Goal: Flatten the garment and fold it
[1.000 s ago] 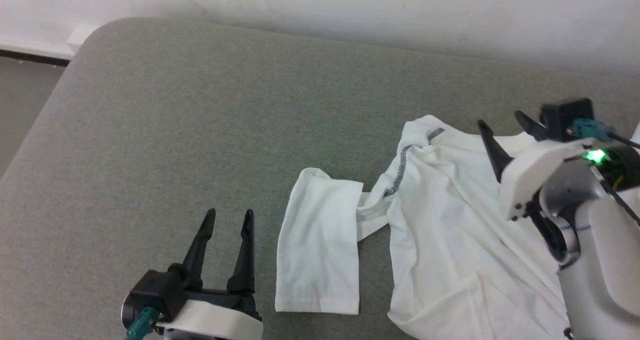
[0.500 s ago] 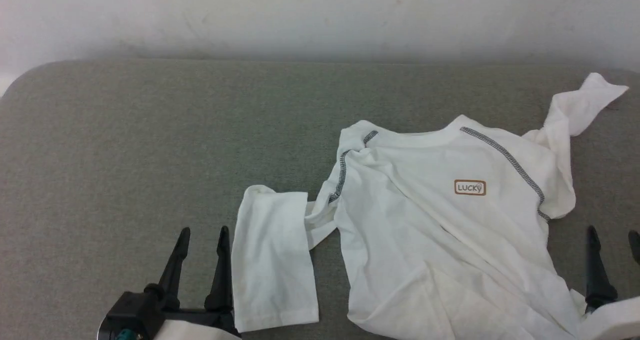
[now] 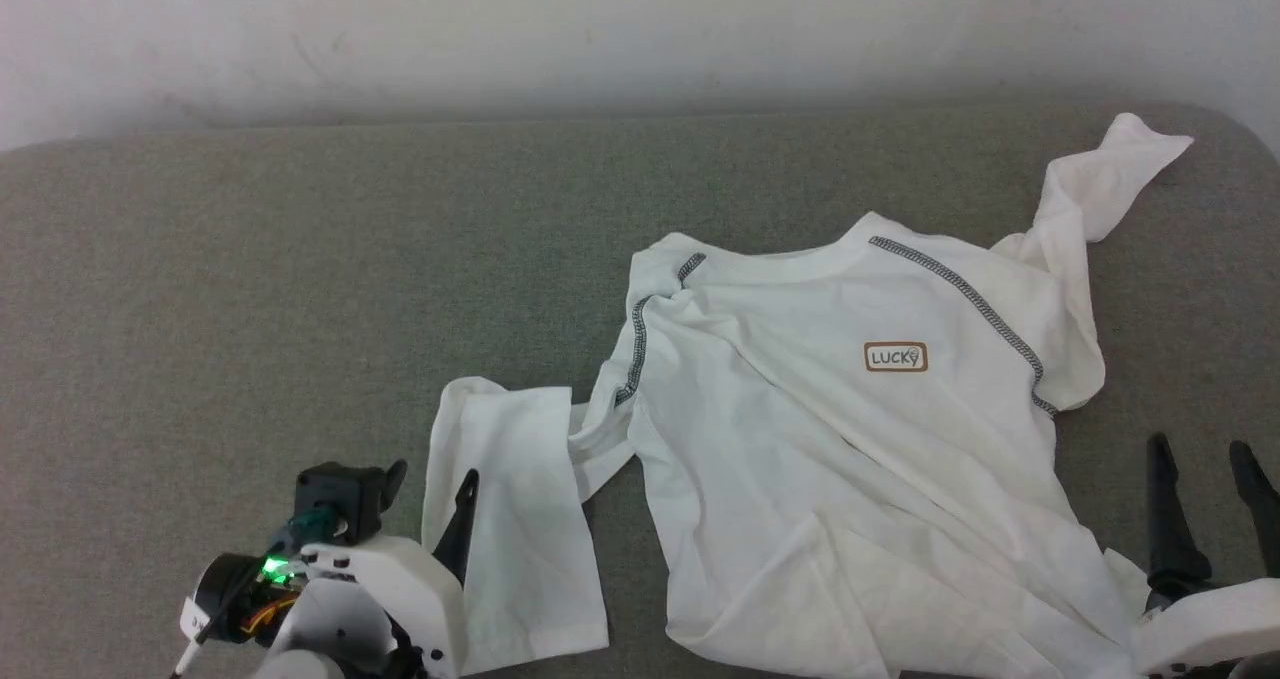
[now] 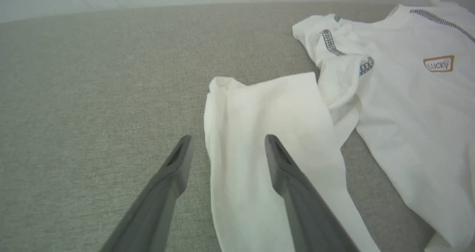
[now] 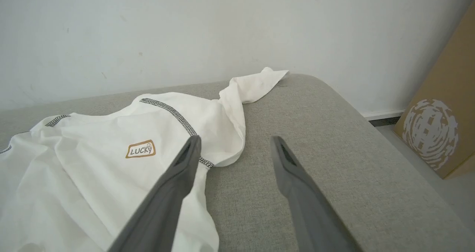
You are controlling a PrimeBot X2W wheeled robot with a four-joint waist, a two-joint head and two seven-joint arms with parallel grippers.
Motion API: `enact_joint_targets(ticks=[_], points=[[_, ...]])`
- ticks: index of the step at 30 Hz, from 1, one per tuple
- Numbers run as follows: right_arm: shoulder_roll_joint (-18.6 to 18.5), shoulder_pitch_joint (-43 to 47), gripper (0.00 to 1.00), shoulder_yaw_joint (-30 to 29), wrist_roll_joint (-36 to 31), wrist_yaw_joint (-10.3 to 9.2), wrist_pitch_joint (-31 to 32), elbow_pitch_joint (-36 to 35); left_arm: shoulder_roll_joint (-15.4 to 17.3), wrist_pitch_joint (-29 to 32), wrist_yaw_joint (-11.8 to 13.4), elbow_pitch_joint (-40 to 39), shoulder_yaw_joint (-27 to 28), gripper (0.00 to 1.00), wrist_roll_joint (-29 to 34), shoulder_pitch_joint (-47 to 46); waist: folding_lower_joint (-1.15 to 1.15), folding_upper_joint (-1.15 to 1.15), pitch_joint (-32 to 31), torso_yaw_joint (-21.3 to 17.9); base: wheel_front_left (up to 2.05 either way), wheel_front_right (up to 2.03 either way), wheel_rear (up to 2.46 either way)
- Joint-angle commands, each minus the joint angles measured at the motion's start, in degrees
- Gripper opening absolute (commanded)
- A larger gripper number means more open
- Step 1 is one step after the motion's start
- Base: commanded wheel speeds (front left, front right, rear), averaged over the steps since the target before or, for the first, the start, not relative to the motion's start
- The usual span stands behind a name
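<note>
The garment (image 3: 850, 479), a white long-sleeved shirt with a "LUCKY" patch (image 3: 895, 357), lies rumpled and chest up on the grey cushion (image 3: 300, 289). One sleeve (image 3: 510, 529) is doubled back at the left. The other sleeve (image 3: 1100, 179) trails toward the back right corner. My left gripper (image 3: 432, 479) is open at that folded sleeve's left edge. In the left wrist view, the left gripper (image 4: 228, 138) straddles the sleeve's (image 4: 267, 107) edge, one finger over cloth and one over cushion. My right gripper (image 3: 1198, 449) is open just right of the hem. In the right wrist view, the right gripper (image 5: 235, 138) holds nothing.
A white wall (image 3: 600, 29) runs behind the cushion. The cushion's rounded right end (image 5: 334, 107) drops to the floor, where a cardboard box (image 5: 441, 122) stands. Bare cushion stretches left of the shirt (image 4: 92, 77).
The head camera has swung right, bringing the whole shirt into view. My right gripper came off the collar area down to the lower right. My left gripper tilted toward the folded sleeve.
</note>
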Motion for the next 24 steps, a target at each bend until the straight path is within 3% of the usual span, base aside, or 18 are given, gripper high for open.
enact_joint_targets(ticks=[1,6,11,13,19,24], points=[[0.16,-0.82,1.00,0.20,0.32,-0.04,-0.15,0.20,0.60,1.58,-0.52,0.63,-0.34,1.00,0.41,-1.10,0.00,0.00,0.61,0.21,0.00,0.00,0.00],[0.17,-1.14,1.00,0.75,0.97,-0.04,0.28,0.47,2.46,11.71,-0.82,4.40,-1.85,1.00,0.94,-3.52,0.00,0.00,1.66,0.27,0.00,0.00,0.00],[0.17,-1.55,1.00,1.08,1.18,-0.04,0.53,0.46,1.96,15.41,-1.72,7.36,-3.71,1.00,0.11,-4.09,0.00,0.00,1.89,0.10,0.00,0.00,0.00],[0.17,-1.45,1.00,1.00,1.23,-0.04,0.61,0.52,1.41,14.72,-2.22,7.52,-4.20,0.00,-0.67,-4.19,0.00,0.00,1.65,0.20,0.00,0.00,0.00],[0.17,-0.58,1.00,1.19,1.63,-0.04,1.00,1.11,0.04,10.54,-1.86,3.76,-1.82,0.00,-4.16,-3.71,0.00,0.00,-0.35,1.03,0.00,0.00,0.00],[0.17,-0.21,1.00,1.56,1.66,-0.04,1.12,1.25,2.64,9.24,1.12,-5.79,5.90,0.00,-7.39,-0.95,0.00,0.00,-1.68,2.13,0.00,0.00,0.00]])
